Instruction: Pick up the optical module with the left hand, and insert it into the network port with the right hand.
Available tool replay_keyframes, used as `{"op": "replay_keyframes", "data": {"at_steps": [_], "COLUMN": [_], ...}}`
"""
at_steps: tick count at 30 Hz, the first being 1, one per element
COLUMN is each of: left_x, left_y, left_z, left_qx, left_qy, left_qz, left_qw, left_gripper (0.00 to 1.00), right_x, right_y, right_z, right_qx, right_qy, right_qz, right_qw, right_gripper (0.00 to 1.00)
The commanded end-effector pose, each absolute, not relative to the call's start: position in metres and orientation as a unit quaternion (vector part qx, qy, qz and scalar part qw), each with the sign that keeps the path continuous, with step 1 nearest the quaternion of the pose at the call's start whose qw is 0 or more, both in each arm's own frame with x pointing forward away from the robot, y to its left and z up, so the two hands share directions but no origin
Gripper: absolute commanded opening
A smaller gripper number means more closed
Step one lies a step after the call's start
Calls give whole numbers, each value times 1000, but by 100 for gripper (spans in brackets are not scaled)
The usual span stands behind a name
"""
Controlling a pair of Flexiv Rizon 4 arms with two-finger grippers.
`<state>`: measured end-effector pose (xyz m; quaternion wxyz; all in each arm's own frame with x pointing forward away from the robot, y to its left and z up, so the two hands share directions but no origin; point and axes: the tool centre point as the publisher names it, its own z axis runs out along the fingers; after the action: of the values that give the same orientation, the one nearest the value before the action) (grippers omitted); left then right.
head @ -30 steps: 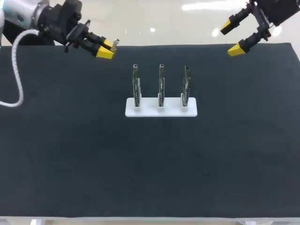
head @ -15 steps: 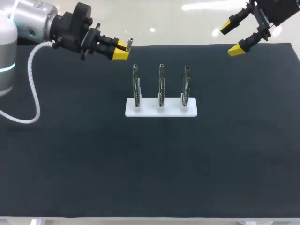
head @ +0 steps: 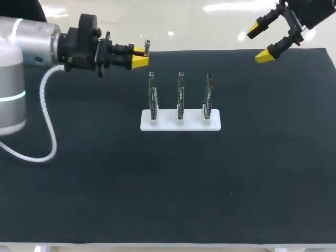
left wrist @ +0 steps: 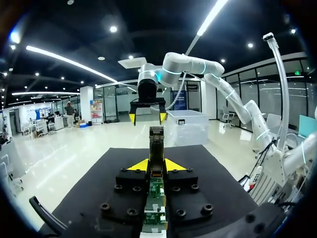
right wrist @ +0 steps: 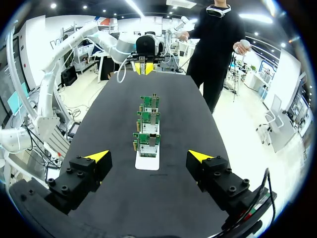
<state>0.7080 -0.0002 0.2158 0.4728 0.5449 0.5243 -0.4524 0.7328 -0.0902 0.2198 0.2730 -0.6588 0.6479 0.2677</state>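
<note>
Head view: three upright boards point(head: 180, 94) on white base point(head: 180, 122), near left gripper point(head: 140, 56).

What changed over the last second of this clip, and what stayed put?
The left end effector, shut on the optical module, travelled along the far edge of the table toward the middle, ending behind the leftmost of the three boards. Nothing was grasped or released. The right end effector stayed open at the far right corner; the white holder and boards did not move.
</note>
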Motion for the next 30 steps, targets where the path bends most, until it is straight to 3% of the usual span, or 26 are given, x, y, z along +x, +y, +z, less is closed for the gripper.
{"op": "replay_keyframes", "data": {"at_steps": [1, 30], "left_x": [705, 710], "left_y": [-19, -29], "left_z": [213, 218], "left_qx": [432, 523], "left_qy": [606, 529], "left_qz": [-335, -445], "left_qw": [577, 498], "left_gripper": [0, 0], "right_x": [732, 732], "right_y": [-90, -90], "right_z": [220, 220], "right_qx": [-659, -659], "right_qy": [648, 648], "right_qz": [268, 268], "right_qw": [274, 274], "right_gripper": [100, 100]}}
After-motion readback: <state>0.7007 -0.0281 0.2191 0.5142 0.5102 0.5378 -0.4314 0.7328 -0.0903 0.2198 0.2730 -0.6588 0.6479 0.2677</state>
